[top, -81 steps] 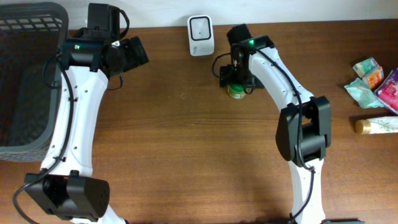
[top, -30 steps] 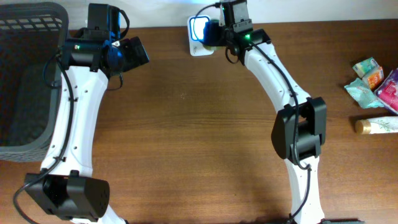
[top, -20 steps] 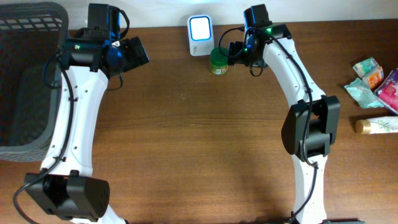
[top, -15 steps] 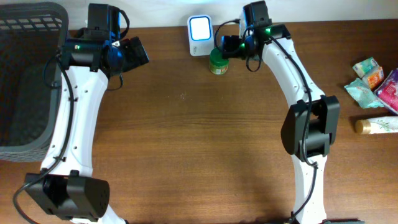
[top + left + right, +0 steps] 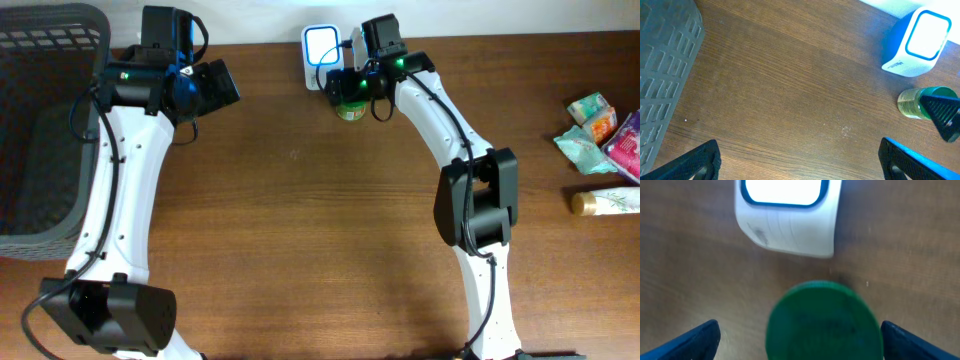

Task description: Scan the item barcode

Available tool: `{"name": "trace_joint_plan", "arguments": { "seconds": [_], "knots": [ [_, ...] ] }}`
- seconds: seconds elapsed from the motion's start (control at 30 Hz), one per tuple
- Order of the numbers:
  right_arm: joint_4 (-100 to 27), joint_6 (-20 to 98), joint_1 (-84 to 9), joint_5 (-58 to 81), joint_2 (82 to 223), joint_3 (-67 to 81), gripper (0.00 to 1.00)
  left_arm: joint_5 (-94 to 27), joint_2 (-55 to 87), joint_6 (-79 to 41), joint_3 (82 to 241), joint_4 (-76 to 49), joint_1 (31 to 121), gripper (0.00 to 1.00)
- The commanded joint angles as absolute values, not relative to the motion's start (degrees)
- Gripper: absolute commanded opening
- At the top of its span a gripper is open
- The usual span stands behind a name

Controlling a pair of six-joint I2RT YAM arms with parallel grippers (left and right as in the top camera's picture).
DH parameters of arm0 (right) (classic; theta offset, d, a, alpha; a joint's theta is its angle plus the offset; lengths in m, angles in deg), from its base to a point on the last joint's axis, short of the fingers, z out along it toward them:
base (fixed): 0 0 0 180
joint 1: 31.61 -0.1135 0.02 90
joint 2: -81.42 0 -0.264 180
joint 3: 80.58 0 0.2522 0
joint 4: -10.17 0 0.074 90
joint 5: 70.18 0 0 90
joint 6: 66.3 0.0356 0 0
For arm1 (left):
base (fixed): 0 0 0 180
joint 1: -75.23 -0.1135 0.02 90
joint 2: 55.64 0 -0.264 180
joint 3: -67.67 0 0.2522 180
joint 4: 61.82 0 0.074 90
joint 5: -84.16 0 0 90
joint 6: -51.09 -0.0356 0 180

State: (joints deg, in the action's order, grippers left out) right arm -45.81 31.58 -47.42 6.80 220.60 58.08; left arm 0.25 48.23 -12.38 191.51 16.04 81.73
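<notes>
The item is a small jar with a green lid [image 5: 350, 108], standing upright on the table just in front of the lit white barcode scanner [image 5: 322, 45]. My right gripper [image 5: 349, 88] hovers open over the jar. In the right wrist view the lid [image 5: 822, 322] lies between the two blue fingertips [image 5: 690, 340] with a gap on the left only, and the scanner [image 5: 787, 215] is just beyond it. My left gripper [image 5: 215, 85] is open and empty at the back left. Its wrist view shows the scanner [image 5: 917, 42] and the jar [image 5: 917, 102] at the right.
A dark mesh basket [image 5: 40, 120] fills the left edge of the table. Several packets [image 5: 600, 125] and a tube [image 5: 605, 202] lie at the far right. Bare wood lies between the arms.
The right gripper held the jar up at the scanner, then opened and left it on the table. It swung right and has come back over the jar. The left arm has not moved.
</notes>
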Motion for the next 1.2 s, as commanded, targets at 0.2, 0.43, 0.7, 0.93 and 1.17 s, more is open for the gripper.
{"name": "trace_joint_plan", "arguments": {
  "seconds": [0.2,0.43,0.7,0.93,1.17],
  "knots": [
    [-57.6,32.7,-50.5,7.7,215.5,58.8,0.86,0.9,48.6,-13.5,191.3,16.1,81.8,0.99],
    [-43.7,37.7,-50.7,25.2,216.4,58.8,0.99,0.9,48.6,-13.5,191.3,16.1,81.8,0.99],
    [-33.1,34.9,-50.7,21.9,220.1,58.7,1.00,0.9,48.6,-13.5,191.3,16.1,81.8,0.99],
    [-33.5,35.1,-50.7,21.9,224.2,58.7,0.96,0.9,48.6,-13.5,191.3,16.1,81.8,0.99],
    [-41.9,34.7,-50.8,23.4,222.7,58.8,0.74,0.9,48.6,-13.5,191.3,16.1,81.8,0.99]
  ]
}}
